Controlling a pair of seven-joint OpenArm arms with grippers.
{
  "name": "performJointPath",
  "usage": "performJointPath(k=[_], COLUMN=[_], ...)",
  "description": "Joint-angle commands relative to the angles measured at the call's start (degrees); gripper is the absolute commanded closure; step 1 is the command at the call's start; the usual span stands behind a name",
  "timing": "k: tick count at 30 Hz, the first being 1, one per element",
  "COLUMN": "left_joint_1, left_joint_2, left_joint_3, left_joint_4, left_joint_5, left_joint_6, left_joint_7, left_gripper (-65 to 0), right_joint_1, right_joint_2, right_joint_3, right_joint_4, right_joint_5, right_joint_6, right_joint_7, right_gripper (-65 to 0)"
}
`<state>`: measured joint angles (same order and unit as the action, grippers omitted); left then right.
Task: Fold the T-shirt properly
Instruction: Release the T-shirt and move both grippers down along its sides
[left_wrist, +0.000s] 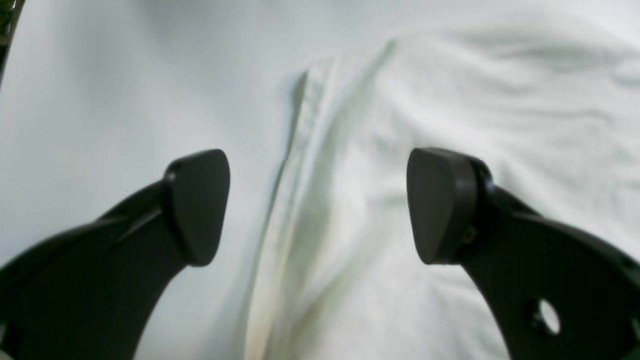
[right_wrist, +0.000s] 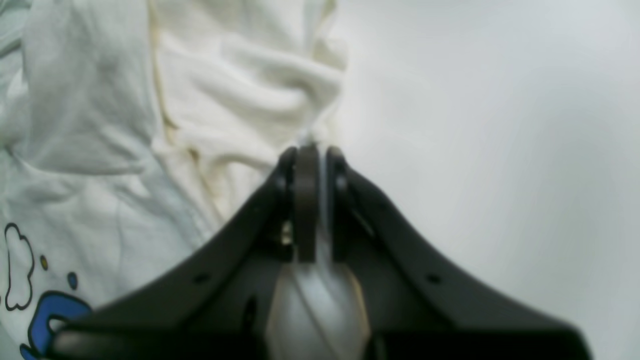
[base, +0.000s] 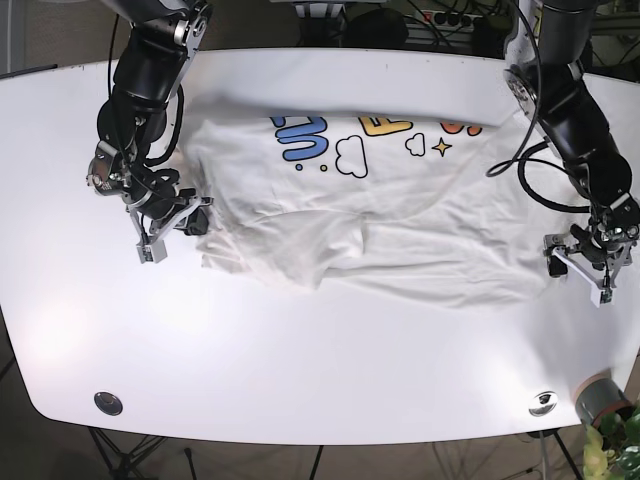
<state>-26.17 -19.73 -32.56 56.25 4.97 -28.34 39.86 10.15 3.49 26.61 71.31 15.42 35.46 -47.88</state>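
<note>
Right pincer (right_wrist: 315, 150): black, its two fingers pressed together on a bunched edge of the T-shirt (right_wrist: 240, 90), with a strip of pale cloth caught between the pads and more showing behind them inside the frame. In the base view this pincer (base: 190, 212) sits at the shirt's rumpled edge on that view's left.

Left pincer (left_wrist: 318, 205): black, fingers (left_wrist: 440, 205) spread wide apart, nothing between them; below the gap runs a seamed edge of the shirt, with cloth to one side and bare table (left_wrist: 125, 100) to the other. In the base view this pincer (base: 590, 262) is just beside the shirt's edge on that view's right.

T-shirt (base: 400, 230): white, lying spread but wrinkled across the middle of the table, printed side up; blue, yellow and orange lettering, small clouds and a star show along its far edge. A raised fold crosses the middle.

Table (base: 320, 370): white, rounded corners, with two round metal fittings (base: 108, 403) near the front edge.

Plant (base: 612, 440): green leaves beside a grey pot, off the table's front corner on the view's right.

Cables (base: 440, 15): dark, tangled, behind the far edge.
</note>
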Motion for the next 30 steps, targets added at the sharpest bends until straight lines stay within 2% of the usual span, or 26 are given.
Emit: performJointPath(k=[1, 5, 11, 14, 27, 30], left_joint_1=[-3.3, -8.1, -12.1, -12.9, -13.0, -12.8], left_joint_2=[-2.6, -5.3, -7.0, -7.0, -3.9, -3.8], left_joint_3=[-0.1, -0.1, 1.5, 3.9, 3.9, 3.9], left_joint_4=[-6.6, -19.1, -30.4, -31.9, -35.5, -35.5], left_joint_5=[-0.5, -0.5, -0.4, -0.6, -0.7, -0.7], left_joint_6=[0.1, 0.1, 0.0, -0.2, -0.5, -3.1], left_joint_7=[-4.3, -11.2, -17.1, -17.6, -17.6, -17.6], left_gripper=[-52.8, -52.8, -52.8, -52.8, -52.1, -41.8], right_joint_1=[0.8, 0.8, 0.8, 0.8, 0.7, 0.7], right_joint_2=[0.3, 0.3, 0.2, 0.2, 0.1, 0.1], right_joint_3=[0.1, 0.1, 0.1, 0.2, 0.3, 0.3], right_joint_4=[0.7, 0.8, 0.8, 0.8, 1.9, 2.0], right_joint_5=[0.0, 0.0, 0.0, 0.1, 0.1, 0.1], right_joint_6=[0.19, 0.27, 0.27, 0.36, 0.36, 0.36], right_joint_7=[-0.3, -0.3, -0.3, -0.3, -0.2, -0.2], right_gripper=[-4.1, -4.1, -4.1, -4.1, -4.1, -4.1])
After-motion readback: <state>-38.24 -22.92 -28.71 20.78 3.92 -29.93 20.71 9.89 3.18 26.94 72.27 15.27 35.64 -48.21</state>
